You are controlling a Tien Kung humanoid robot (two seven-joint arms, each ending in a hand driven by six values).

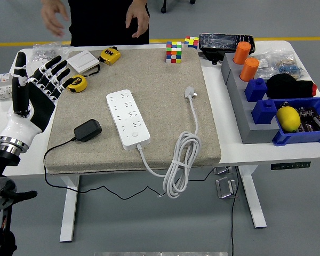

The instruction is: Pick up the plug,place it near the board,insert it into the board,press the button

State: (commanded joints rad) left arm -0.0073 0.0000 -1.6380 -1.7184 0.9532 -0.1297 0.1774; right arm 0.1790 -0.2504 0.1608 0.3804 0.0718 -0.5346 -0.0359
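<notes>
From the head view, the left hand point(36, 90) hangs at the mat's point(154, 69) left edge, fingers spread, holding nothing. The black plug point(87, 129) lies on the mat just beside the white board point(128, 118), well below that hand. Its cord point(56, 146) trails off the mat's edge, so a lift could snag. A person's hands point(137, 17) hover at the far side and might get in the way

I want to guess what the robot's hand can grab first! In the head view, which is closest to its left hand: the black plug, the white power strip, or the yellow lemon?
From the left hand:
1. Black plug, just beside it on the mat.
2. White power strip, mid-mat.
3. Yellow lemon, far right, in the blue bin.
</notes>
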